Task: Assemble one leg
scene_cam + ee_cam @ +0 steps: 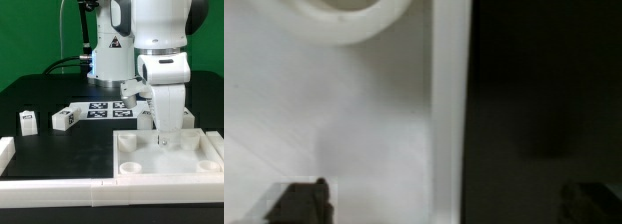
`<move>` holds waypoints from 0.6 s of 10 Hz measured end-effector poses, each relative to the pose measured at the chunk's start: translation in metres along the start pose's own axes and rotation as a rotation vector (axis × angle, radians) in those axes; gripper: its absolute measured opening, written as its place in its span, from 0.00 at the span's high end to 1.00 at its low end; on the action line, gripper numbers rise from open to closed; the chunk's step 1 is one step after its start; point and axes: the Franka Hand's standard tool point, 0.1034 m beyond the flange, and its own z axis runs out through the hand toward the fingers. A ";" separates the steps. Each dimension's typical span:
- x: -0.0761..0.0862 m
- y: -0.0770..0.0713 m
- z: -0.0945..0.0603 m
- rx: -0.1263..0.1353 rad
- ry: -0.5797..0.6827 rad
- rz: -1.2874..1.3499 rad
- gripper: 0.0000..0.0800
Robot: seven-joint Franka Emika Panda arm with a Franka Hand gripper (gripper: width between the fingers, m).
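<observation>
Two legs stand on the black table at the exterior view's left, one (28, 122) further left and one (64, 120) beside it, each a small white block with a tag. More white tagged pieces (130, 92) lie to the right of the marker board; I cannot tell what they are. My gripper (168, 138) hangs low over the back of the large white tray-like piece (140, 165), far from the legs. In the wrist view my gripper (446, 203) is open and empty, its fingertips (299, 203) wide apart astride the piece's edge (446, 110). A corner hole (340, 15) shows there.
The marker board (108, 107) lies flat at the back middle. A white rail (50, 186) runs along the table's front, and a white block (5, 150) sits at the left edge. The arm's base (105, 50) stands behind the marker board.
</observation>
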 end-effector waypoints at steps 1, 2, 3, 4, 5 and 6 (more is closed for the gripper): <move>0.000 0.000 0.000 0.000 0.000 0.000 0.19; 0.000 0.000 0.000 0.000 0.000 0.000 0.19; 0.000 0.000 0.000 0.000 0.000 0.000 0.19; 0.001 0.000 -0.002 -0.004 0.001 0.012 0.19; 0.004 -0.002 -0.013 -0.031 0.006 0.050 0.19; 0.007 -0.010 -0.029 -0.067 0.012 0.075 0.19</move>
